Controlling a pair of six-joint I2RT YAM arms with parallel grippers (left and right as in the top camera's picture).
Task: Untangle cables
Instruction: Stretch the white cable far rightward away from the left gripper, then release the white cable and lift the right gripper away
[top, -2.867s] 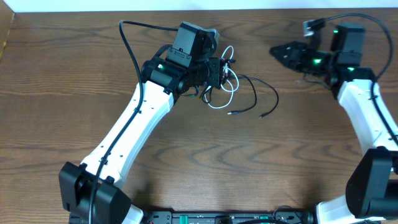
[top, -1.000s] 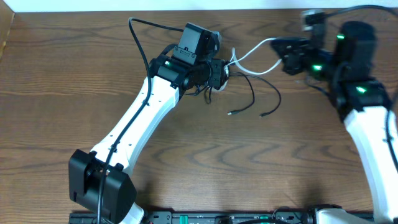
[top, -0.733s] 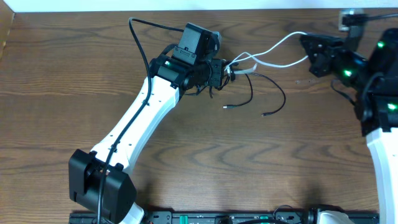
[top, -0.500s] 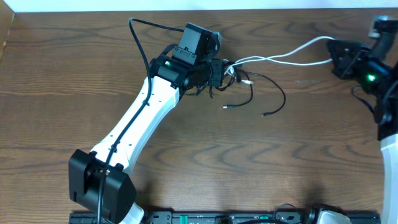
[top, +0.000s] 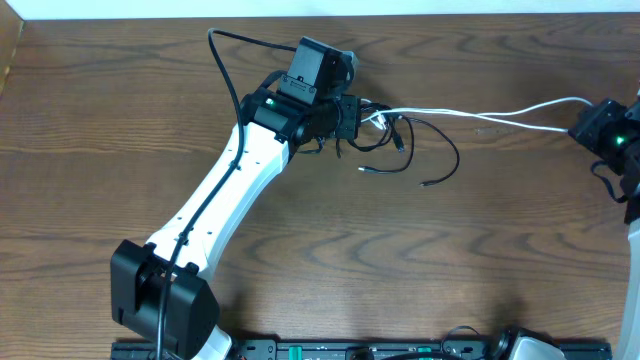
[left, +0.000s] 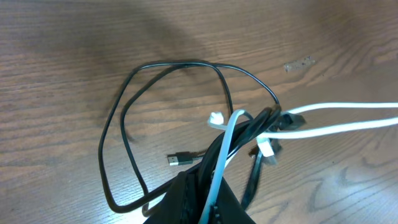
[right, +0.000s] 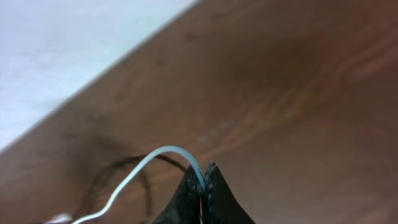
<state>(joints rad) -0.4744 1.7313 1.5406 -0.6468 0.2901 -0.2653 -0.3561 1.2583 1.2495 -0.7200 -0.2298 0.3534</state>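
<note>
Right arm (top: 630, 170) cut off at overhead's edge — black cable (right: 118, 165) blurred.

No txt, labels, brand names, nos. or signs legible anywhere I look. Nothing readable on the cables (left: 249, 127), neither white cable (top: 480, 113) nor black cable (left: 180, 62), and nothing on the desk (top: 100, 130).
</note>
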